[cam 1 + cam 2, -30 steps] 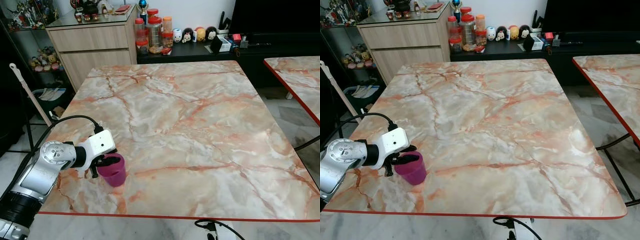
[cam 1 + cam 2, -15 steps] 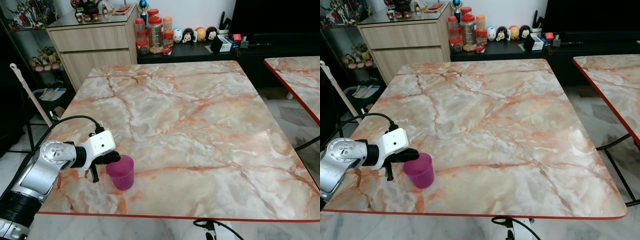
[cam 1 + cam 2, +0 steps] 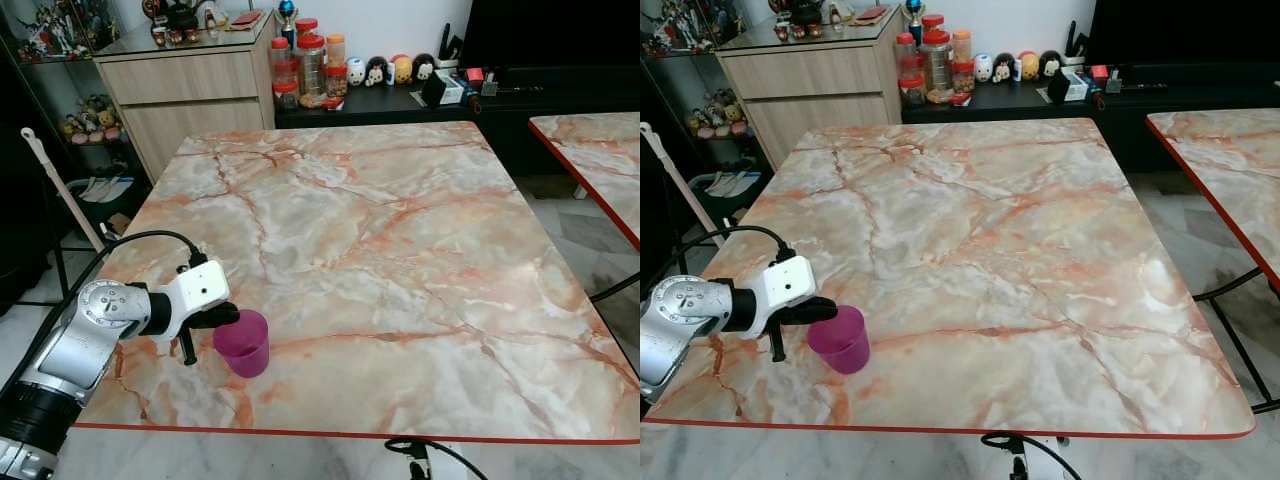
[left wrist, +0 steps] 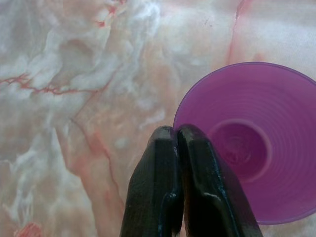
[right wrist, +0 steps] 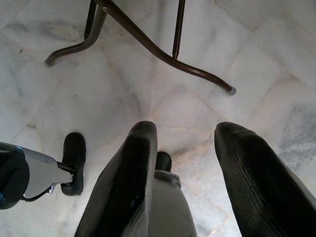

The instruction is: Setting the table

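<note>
The job looks like it has only just begun. One purple cup (image 3: 241,343) stands upright on the marble counter (image 3: 400,250), in the corner close to the robot on its left side. Nothing else for a meal is on the counter yet, so plates, more cups and the rest probably need to come.

The left end effector (image 4: 177,132) is at the cup's rim. Its two black fingers (image 4: 155,187) are pressed together, and it looks like the thin rim is pinched between them. One finger seems to be inside the cup and one outside.

The right end effector (image 5: 185,143) hangs down over the white floor (image 5: 123,94) with its fingers spread apart, holding nothing.

The cup is near the counter's red front edge (image 3: 350,434), so a hard bump could tip it off. The rest of the counter is wide and bare, with lots of room to slide the cup further in.
</note>
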Controlling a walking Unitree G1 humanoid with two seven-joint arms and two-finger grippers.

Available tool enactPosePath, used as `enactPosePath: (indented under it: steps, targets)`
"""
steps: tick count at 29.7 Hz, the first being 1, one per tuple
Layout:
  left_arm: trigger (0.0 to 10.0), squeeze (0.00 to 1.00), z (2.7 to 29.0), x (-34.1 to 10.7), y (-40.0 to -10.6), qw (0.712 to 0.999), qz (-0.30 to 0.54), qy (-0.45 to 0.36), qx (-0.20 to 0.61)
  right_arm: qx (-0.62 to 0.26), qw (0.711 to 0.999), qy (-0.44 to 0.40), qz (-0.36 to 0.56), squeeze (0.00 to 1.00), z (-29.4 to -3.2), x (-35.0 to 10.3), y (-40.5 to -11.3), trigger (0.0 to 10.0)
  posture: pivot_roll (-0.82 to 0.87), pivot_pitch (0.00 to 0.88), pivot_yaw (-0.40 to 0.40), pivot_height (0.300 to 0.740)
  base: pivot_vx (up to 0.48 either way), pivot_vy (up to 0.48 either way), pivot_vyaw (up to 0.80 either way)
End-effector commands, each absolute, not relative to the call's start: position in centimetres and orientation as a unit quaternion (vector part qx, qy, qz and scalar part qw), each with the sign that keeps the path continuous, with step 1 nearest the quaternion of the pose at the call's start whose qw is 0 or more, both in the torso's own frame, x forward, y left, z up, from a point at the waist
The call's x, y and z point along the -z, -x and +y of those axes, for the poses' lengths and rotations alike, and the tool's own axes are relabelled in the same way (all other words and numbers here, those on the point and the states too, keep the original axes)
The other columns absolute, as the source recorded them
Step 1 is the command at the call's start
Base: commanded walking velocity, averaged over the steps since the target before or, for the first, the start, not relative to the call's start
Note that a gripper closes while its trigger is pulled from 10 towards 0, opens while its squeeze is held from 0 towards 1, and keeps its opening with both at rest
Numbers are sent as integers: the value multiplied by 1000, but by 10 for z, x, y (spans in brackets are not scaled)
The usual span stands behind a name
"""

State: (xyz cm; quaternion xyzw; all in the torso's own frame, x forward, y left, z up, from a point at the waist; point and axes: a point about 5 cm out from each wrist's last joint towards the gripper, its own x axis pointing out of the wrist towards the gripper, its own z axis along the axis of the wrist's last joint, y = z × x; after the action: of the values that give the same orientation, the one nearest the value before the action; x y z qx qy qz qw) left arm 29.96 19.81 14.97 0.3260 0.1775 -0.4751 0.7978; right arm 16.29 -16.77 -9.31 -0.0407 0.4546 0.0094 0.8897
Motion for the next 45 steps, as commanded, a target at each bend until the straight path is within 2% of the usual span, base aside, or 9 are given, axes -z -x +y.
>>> enactPosePath:
  steps: [1, 11, 12, 14, 25, 33, 34, 36, 45]
  targets:
    - [10000, 0, 200, -151, -299, 795, 181, -329, 477, -9, 895, 40, 444, 0, -165, 90, -169, 10000, 62, 0, 54, 740, 0, 0, 0]
    - [10000, 0, 197, -149, -297, 792, 184, -319, 487, -11, 896, 40, 443, 0, -164, 90, -169, 10000, 64, 0, 55, 740, 0, 0, 0]
    - [706, 0, 198, -150, -296, 792, 182, -317, 489, -11, 896, 40, 443, 0, -164, 90, -169, 10000, 64, 0, 55, 740, 0, 0, 0]
    - [0, 0, 198, -153, -297, 799, 175, -309, 485, -10, 896, 40, 443, 0, -164, 90, -169, 10000, 64, 0, 55, 740, 0, 0, 0]
    - [0, 0, 209, -191, -313, 875, 76, -224, 422, -9, 894, 41, 445, 0, -166, 91, -168, 10000, 62, 0, 52, 740, 0, 0, 0]
    - [0, 0, 245, -208, -341, 984, -47, -93, 144, -8, 892, 41, 450, 0, -166, 92, -166, 10000, 62, 0, 49, 740, 0, 0, 0]
    - [8039, 0, 251, -205, -341, 992, -57, -56, 100, -8, 892, 41, 450, 0, -167, 92, -165, 10000, 62, 0, 49, 740, 0, 0, 0]
    - [10000, 0, 252, -200, -338, 995, -64, -29, 70, -8, 892, 42, 450, 0, -167, 92, -165, 10000, 62, 0, 45, 740, 0, 0, 0]
    - [10000, 0, 238, -170, -324, 990, -113, 75, -43, -6, 889, 44, 455, 0, -170, 93, -163, 10000, 66, 0, 38, 740, 0, 0, 0]
